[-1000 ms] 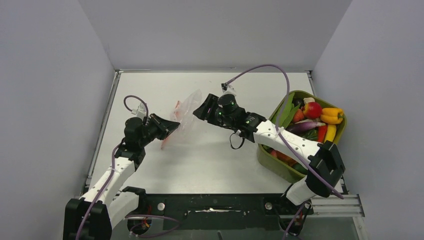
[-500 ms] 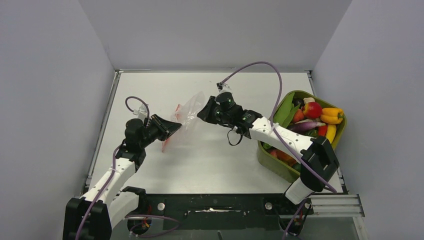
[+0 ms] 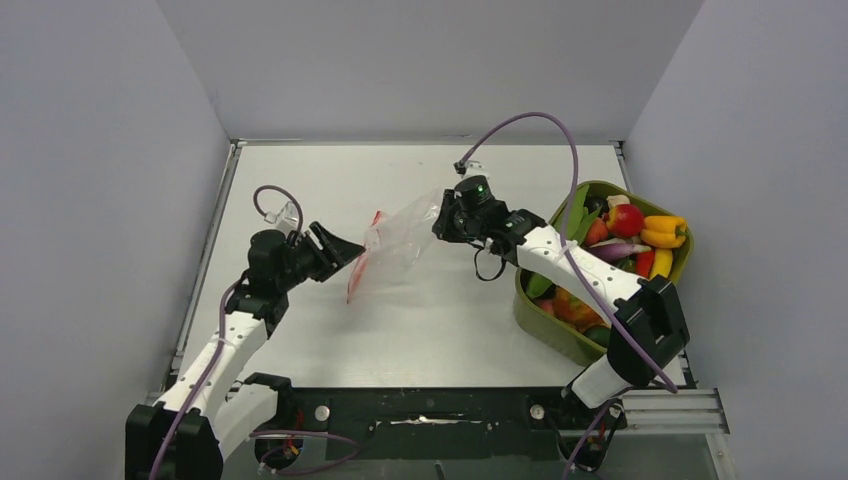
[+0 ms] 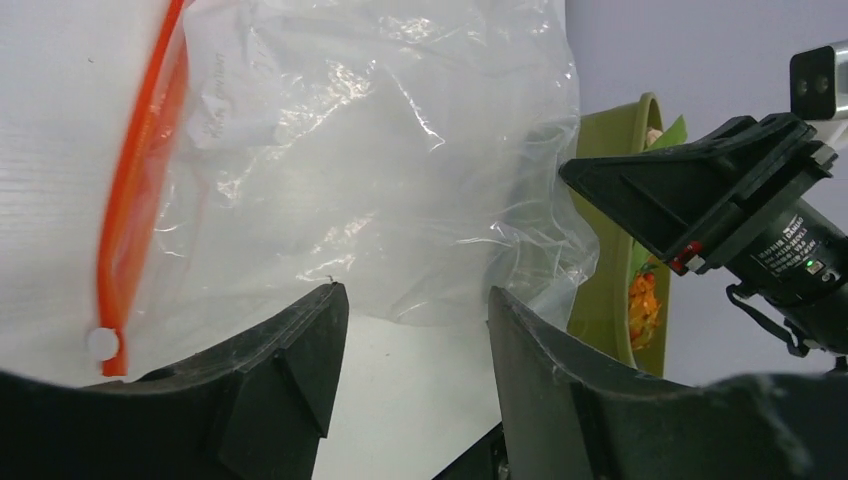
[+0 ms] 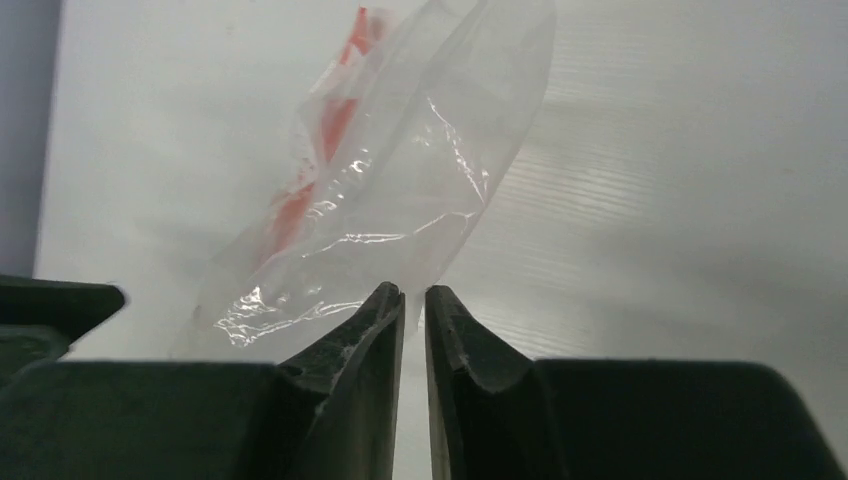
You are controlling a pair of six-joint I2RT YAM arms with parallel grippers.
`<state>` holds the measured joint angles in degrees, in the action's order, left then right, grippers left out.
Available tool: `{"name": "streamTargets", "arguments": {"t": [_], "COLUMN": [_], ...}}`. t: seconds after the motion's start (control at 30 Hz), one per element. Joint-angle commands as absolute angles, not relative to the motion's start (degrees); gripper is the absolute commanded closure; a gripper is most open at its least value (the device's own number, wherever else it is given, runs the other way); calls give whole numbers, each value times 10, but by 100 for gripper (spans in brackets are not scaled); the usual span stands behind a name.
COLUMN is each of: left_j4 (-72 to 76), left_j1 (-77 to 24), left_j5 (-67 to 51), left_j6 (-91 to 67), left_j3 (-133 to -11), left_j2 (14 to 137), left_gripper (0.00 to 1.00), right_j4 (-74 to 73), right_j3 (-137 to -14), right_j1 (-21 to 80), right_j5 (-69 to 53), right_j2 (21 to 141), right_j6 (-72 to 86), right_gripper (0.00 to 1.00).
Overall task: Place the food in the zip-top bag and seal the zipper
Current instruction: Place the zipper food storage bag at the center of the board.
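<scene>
The clear zip-top bag [image 3: 400, 245] hangs stretched between the two arms, and it shows empty in the left wrist view [image 4: 380, 170]. Its orange-red zipper [image 3: 358, 275] faces my left gripper [image 3: 345, 258]. That gripper stands open just short of the bag, with nothing between its fingers [image 4: 415, 290]. My right gripper [image 3: 440, 215] is shut on the bag's far corner, and the plastic [image 5: 400, 200] runs down into the narrow gap between its fingertips [image 5: 415, 290]. The food [image 3: 625, 235], a heap of colourful toy fruits and vegetables, lies in the olive-green tub [image 3: 545, 330].
The tub stands at the table's right edge, under the right arm's forearm. Grey walls close in the table on the left, back and right. A purple cable [image 3: 545, 135] loops above the right wrist.
My left gripper has opened and let go of the bag's zipper end. The right gripper has closed on the bag's other end and pulled it to the right and up.
</scene>
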<state>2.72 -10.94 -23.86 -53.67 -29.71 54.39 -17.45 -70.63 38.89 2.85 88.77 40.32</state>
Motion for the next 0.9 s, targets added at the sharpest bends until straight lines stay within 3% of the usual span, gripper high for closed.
{"name": "streamTargets", "arguments": {"t": [0.0, 0.2, 0.53, 0.87], "left_j4": [-32, -64, -181, -217], "left_j1": [-111, -111, -111, -111], "left_j5": [-234, -221, -59, 71], "left_j6": [-457, -406, -321, -290], "left_j3": [-356, -374, -430, -422], "left_j2": [530, 497, 401, 272], "left_gripper": [46, 30, 29, 28], "right_j4": [-287, -292, -240, -241], "right_j3": [-735, -744, -779, -872], "right_j1": [369, 392, 481, 535], "right_j5": [135, 143, 151, 142], "right_j2": [854, 816, 874, 1035], "right_j6": [360, 386, 446, 455], "right_gripper": [78, 60, 50, 40]}}
